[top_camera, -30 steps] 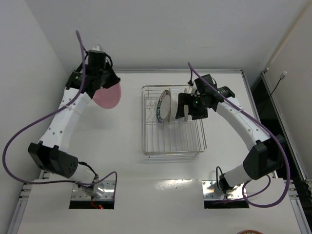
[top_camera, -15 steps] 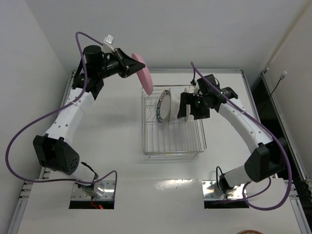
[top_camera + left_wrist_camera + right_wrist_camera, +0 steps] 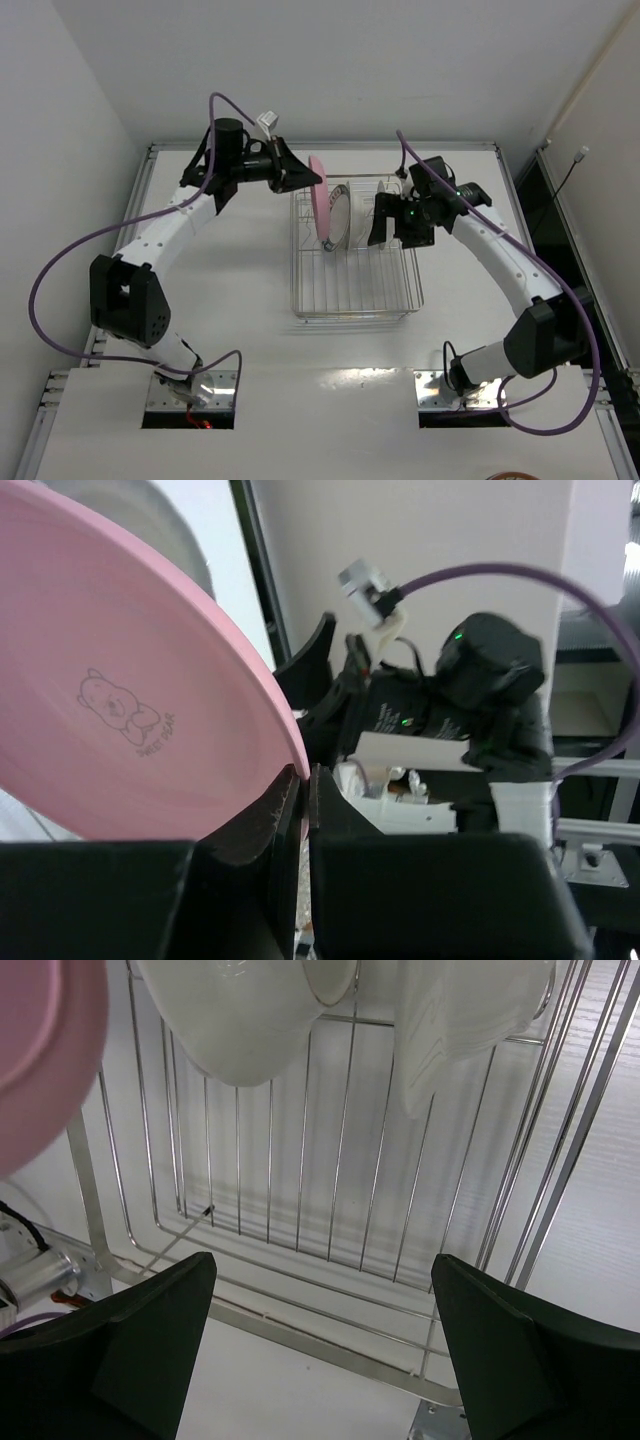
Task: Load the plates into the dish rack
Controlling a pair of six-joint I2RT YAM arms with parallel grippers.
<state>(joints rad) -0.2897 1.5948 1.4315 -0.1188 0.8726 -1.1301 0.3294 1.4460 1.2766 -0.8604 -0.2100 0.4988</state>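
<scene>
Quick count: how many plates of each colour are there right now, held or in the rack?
Pink plate: 1
Blue-rimmed plate: 1
White plates: 2
Total: 4

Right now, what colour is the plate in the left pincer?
Pink plate, clearest in left wrist view.
</scene>
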